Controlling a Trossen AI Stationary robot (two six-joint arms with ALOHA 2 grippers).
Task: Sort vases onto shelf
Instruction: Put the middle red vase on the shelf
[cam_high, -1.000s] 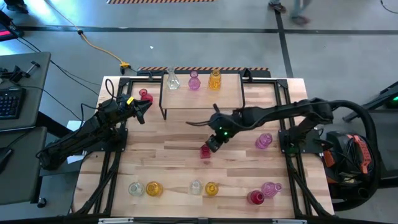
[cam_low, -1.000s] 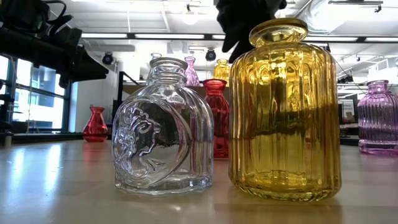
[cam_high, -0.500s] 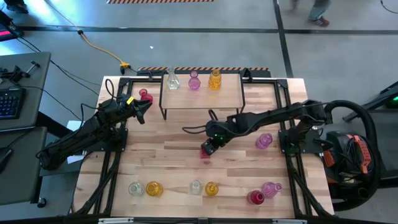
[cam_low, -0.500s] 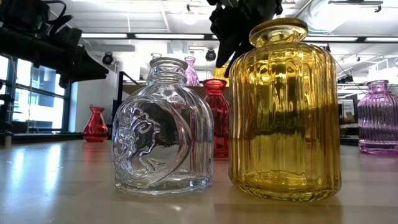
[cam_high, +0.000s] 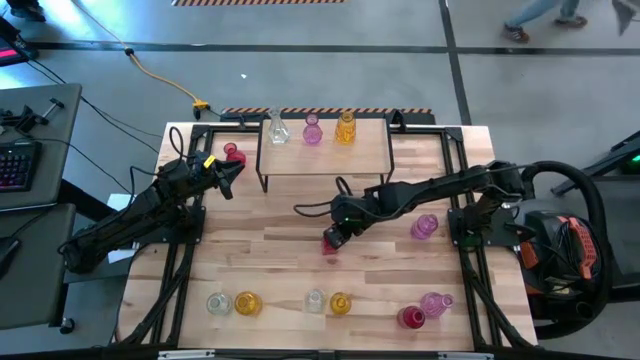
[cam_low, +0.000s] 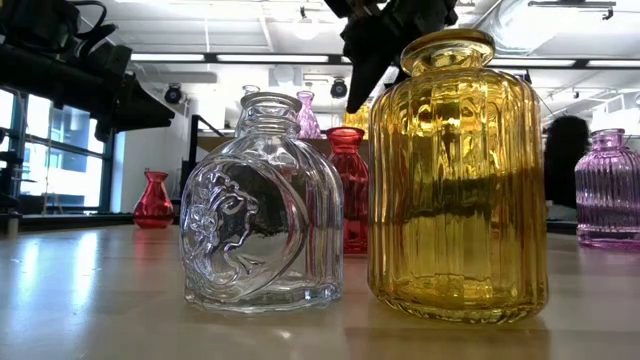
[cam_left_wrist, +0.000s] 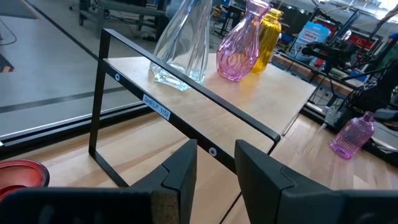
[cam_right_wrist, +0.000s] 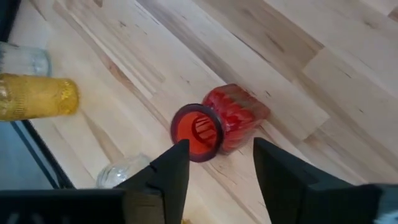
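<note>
Since a second ago your right gripper (cam_right_wrist: 214, 171) has come down a little over the red vase (cam_right_wrist: 219, 124), fingers spread wide either side of the rim, not touching. That vase is ribbed, translucent red, standing mid-table in front of the shelf (cam_high: 370, 155). Your left gripper (cam_left_wrist: 214, 171) has stayed near the shelf's left end, fingers slightly apart, holding nothing.

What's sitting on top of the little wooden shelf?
Three vases stand on the shelf: a clear vase, a pink vase and a yellow vase, in a row along its back edge. The rest of the board is bare. Nothing covers them.
</note>
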